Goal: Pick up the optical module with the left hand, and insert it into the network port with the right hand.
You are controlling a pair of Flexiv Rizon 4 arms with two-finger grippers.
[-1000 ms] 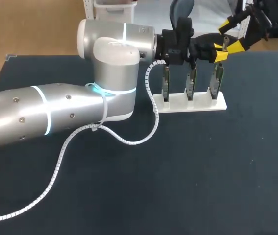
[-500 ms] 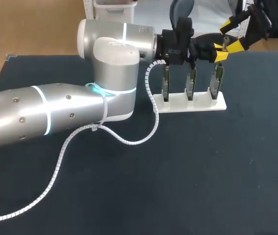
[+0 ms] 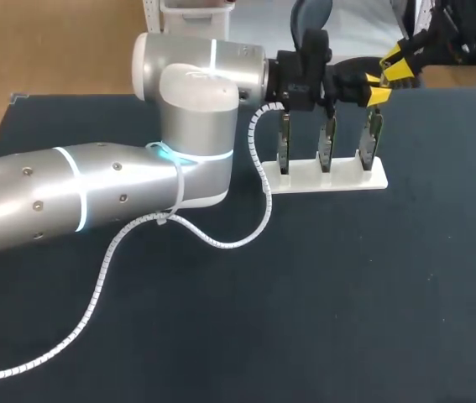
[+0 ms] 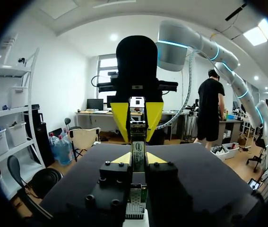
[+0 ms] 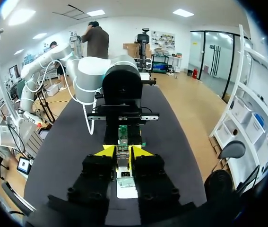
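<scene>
Two grippers meet over the far right part of the dark table in the head view. The left arm comes in low from the left, trailing a white spiral cable. The left gripper is above the right end of a white rack. Three green boards stand upright in the rack. The right gripper is just beyond the left one, tip to tip with it. What lies between them is too small to make out here.

From the left wrist, the optical module is a narrow strip pinched between this gripper's two yellow tips. Its long axis runs straight out along the fingers, away from the wrist. Its far end sits between the other gripper's yellow fingers, which face this one head-on. A green board and a bit of white show directly below.

From the right wrist, the module lies between this gripper's yellow tips, which are closing on it from both sides. It points lengthwise ahead into the black left gripper.
</scene>
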